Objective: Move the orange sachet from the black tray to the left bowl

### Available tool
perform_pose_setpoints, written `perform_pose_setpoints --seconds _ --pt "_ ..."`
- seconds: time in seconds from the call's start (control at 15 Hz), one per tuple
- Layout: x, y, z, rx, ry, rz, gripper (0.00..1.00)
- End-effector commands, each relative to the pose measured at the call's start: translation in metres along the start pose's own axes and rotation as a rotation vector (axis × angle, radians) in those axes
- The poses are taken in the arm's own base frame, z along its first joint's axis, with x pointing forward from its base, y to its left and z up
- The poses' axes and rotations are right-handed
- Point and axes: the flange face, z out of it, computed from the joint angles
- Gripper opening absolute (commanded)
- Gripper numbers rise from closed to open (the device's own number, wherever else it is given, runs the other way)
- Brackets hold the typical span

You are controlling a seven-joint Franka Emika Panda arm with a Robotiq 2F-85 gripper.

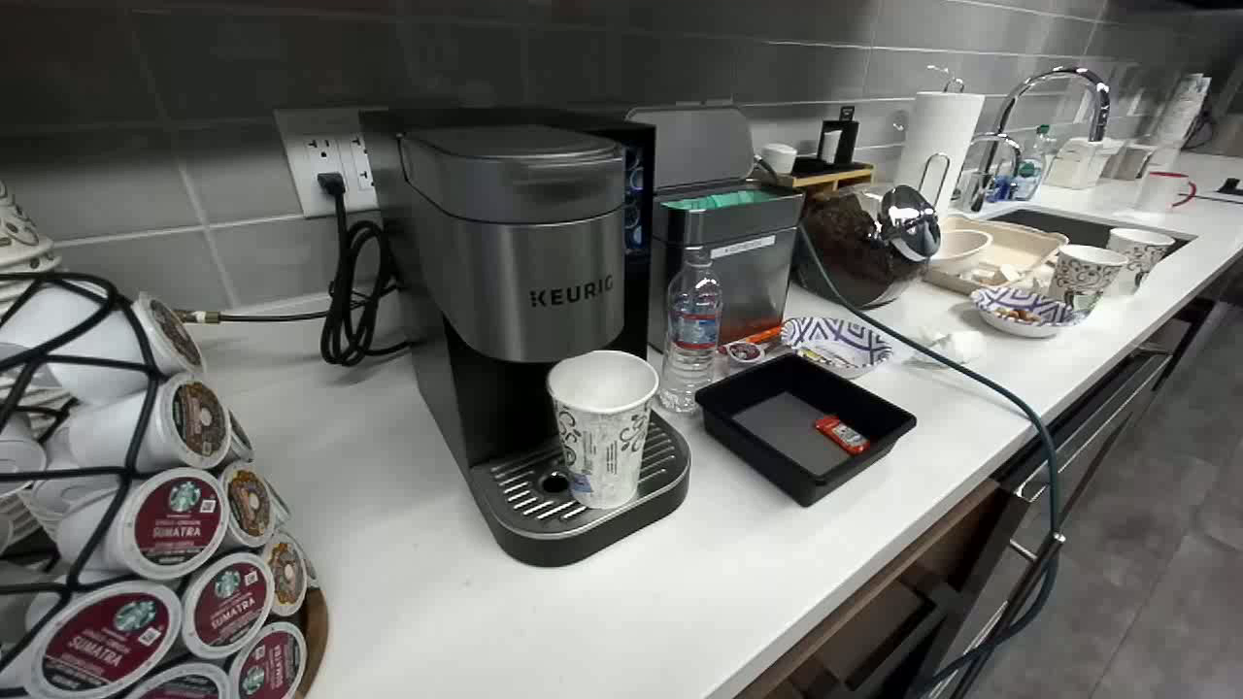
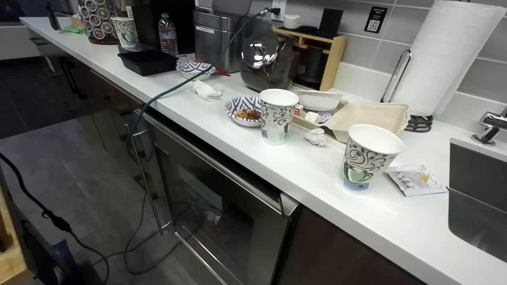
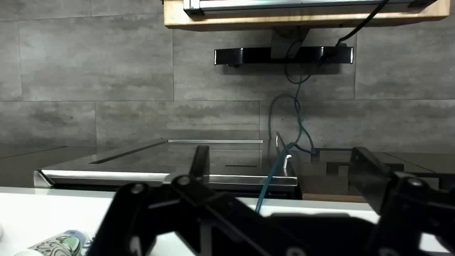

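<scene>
The orange sachet [image 1: 841,434] lies flat on the floor of the black tray [image 1: 767,417], toward its right side. In the tray's other exterior view [image 2: 146,63] its wall hides the sachet. Of two blue-white patterned bowls, the left one [image 1: 867,350] stands just behind the tray and holds small packets; it also shows in an exterior view [image 2: 190,69]. I cannot make out a dark brown-black bowl; a dark round glass jar [image 1: 845,248] sits behind. My gripper [image 3: 280,163] is open with nothing between its fingers, over the counter's front edge. The arm shows in neither exterior view.
The coffee machine [image 1: 524,262] and a water bottle [image 1: 692,335] stand beside the tray. A dark green cable [image 2: 183,83] crosses the counter near the left bowl. Paper cups [image 2: 275,118] and the second patterned bowl [image 2: 241,103], holding brown bits, stand toward the sink [image 2: 475,174].
</scene>
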Motion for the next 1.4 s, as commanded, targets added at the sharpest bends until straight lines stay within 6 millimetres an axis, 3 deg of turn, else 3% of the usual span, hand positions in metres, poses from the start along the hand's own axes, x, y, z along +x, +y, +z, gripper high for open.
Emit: perform_pose_setpoints --seconds 0.0,0.4,0.73,0.93,1.07,1.33 --pt "0.000 0.000 -0.001 0.000 -0.001 0.000 1.00" --pt "0.000 0.000 -0.001 0.000 -0.001 0.000 1.00" --pt "-0.005 -0.117 -0.010 0.092 0.080 0.038 1.00" --pt "0.012 -0.178 -0.015 0.149 0.207 0.141 1.00" --pt "0.031 -0.197 -0.017 0.143 0.328 0.204 1.00" --pt "0.079 -0.208 -0.015 0.051 0.524 0.238 1.00"
